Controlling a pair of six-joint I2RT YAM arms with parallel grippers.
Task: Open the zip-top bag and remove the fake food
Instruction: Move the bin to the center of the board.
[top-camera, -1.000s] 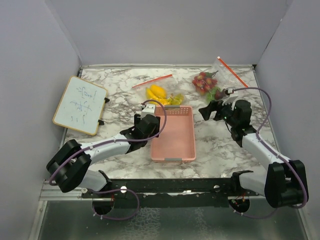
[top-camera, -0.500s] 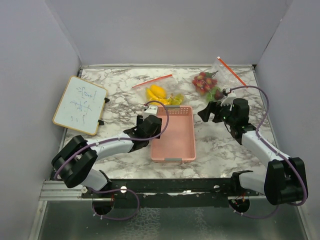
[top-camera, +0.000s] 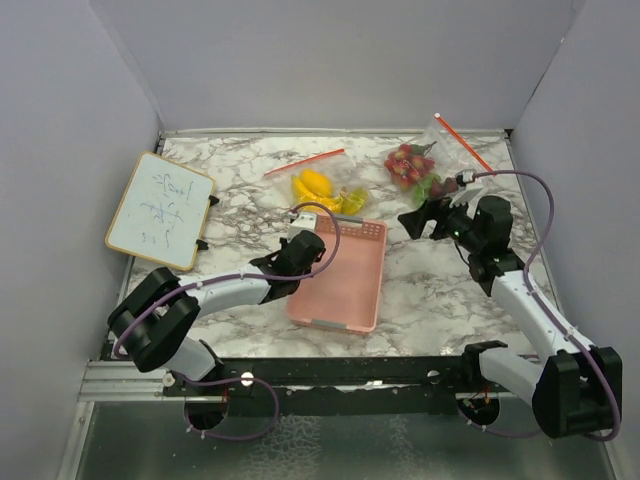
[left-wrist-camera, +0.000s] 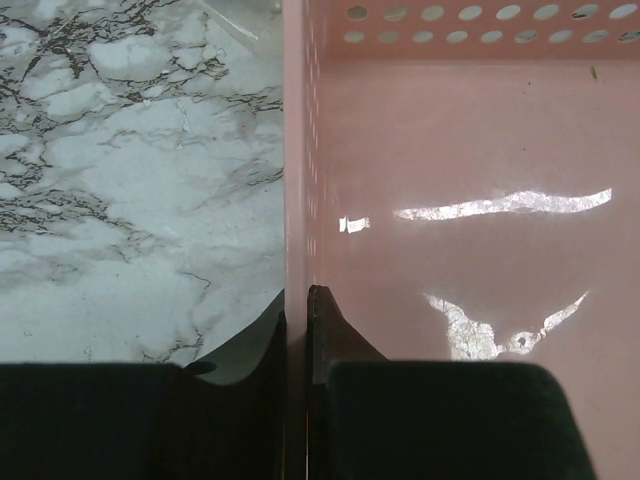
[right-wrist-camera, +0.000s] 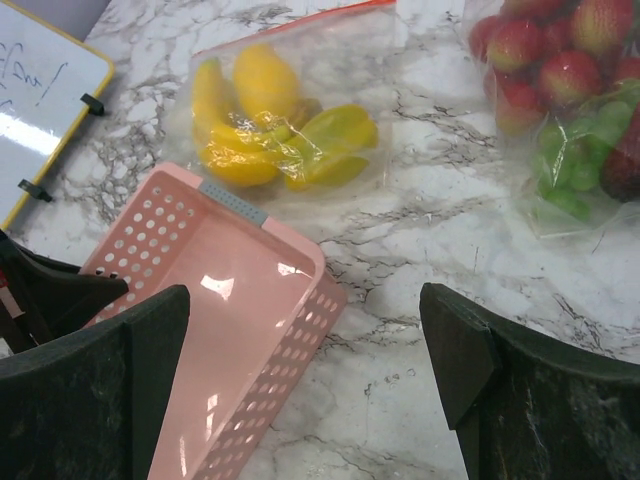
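Item: fake food (right-wrist-camera: 265, 120), likely light, hard, glossy, sealed in limp, slippery zip-top bag (right-wrist-camera: 340, 70), upper centre of counter (top-camera: 430, 290); probably best pinched at red zip strip (top-camera: 305, 161); left gripper (left-wrist-camera: 297, 300) jaws clamp pink basket (top-camera: 381, 270) wall, right gripper (right-wrist-camera: 305, 330) jaws gape empty.

Lab test booth, grey walls (top-camera: 330, 60), marbled table (top-camera: 430, 290)

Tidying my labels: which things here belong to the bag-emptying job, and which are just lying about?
Job: zip-top bag of yellow fake fruit; zip-top bag of strawberries and green grapes.
Lying about: whiteboard; pink basket, gripped by left gripper.
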